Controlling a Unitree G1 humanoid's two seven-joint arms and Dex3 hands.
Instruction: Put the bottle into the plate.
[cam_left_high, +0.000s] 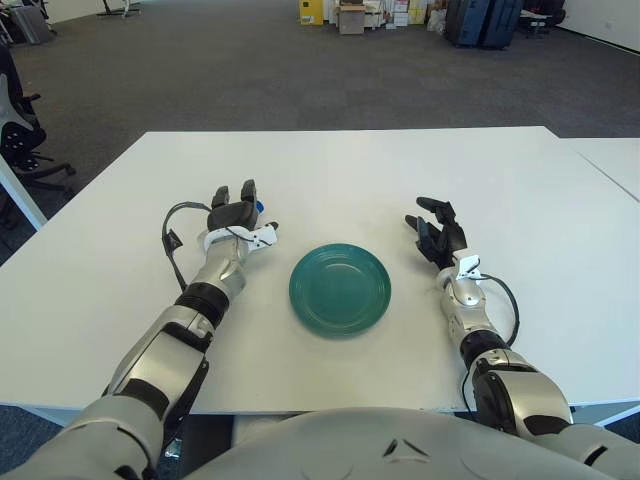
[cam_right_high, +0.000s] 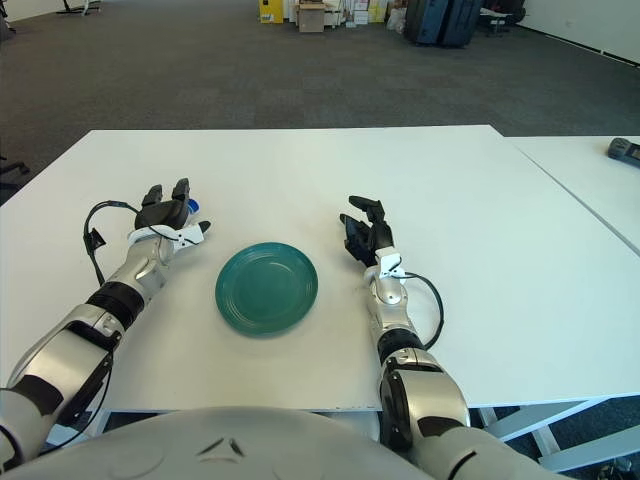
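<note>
Only a small blue bit of the bottle (cam_left_high: 259, 207) showed behind the left robot hand (cam_left_high: 233, 213), left of the green plate (cam_left_high: 340, 289) on the white desk (cam_left_high: 500, 190), so its long axis and heading could not be made out. Whether that hand gripped it was unclear. The right robot hand (cam_left_high: 436, 236) showed right of the plate, fingers loose, holding nothing.

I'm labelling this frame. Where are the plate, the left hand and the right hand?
plate (cam_left_high: 378, 290): left eye view, right rim.
left hand (cam_left_high: 232, 217): left eye view, back of palm.
right hand (cam_left_high: 438, 240): left eye view, palm.
</note>
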